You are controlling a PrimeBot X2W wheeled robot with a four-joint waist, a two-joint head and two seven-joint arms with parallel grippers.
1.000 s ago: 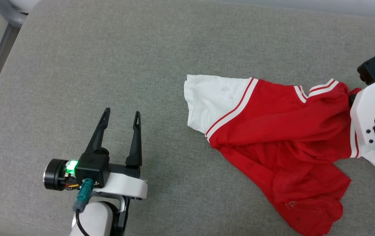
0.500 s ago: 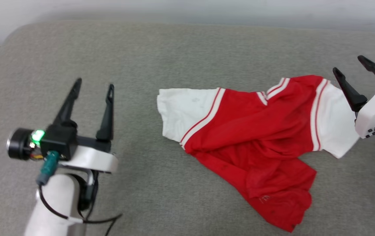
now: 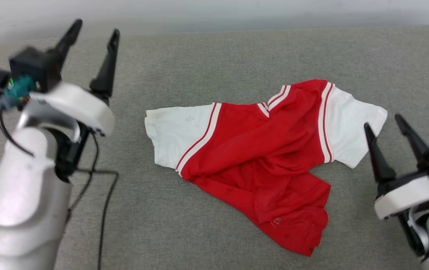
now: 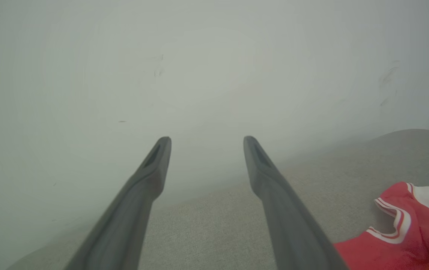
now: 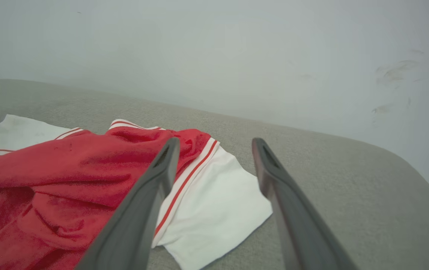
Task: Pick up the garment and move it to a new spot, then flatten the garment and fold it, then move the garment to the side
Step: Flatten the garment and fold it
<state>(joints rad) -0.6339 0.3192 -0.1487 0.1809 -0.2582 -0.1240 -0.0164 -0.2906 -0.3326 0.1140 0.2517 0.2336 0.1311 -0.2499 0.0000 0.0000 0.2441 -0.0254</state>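
Observation:
The garment [image 3: 259, 157] is a red T-shirt with white sleeves, lying crumpled in the middle of the grey padded surface [image 3: 214, 52]. Its body is bunched and twisted toward the near right, and both sleeves lie spread out. My left gripper [image 3: 95, 29] is open and empty, raised at the far left, well away from the shirt. My right gripper [image 3: 382, 122] is open and empty, just right of the white right sleeve [image 3: 349, 123]. In the right wrist view my right gripper [image 5: 216, 141] hangs over that sleeve [image 5: 214, 195]. In the left wrist view my left gripper [image 4: 206, 140] faces the wall, with the garment [image 4: 405, 232] at the lower right.
A pale wall [image 3: 214, 15] runs along the far edge of the surface. A black cable [image 3: 103, 210] hangs beside my left forearm and rests on the surface at the near left. The surface's rounded corner [image 5: 405, 168] lies to the right of the shirt.
My right gripper has opened, let go of the garment's right shoulder and drawn back to the near right; the right sleeve now lies flat. My left arm has risen. The camera has shifted.

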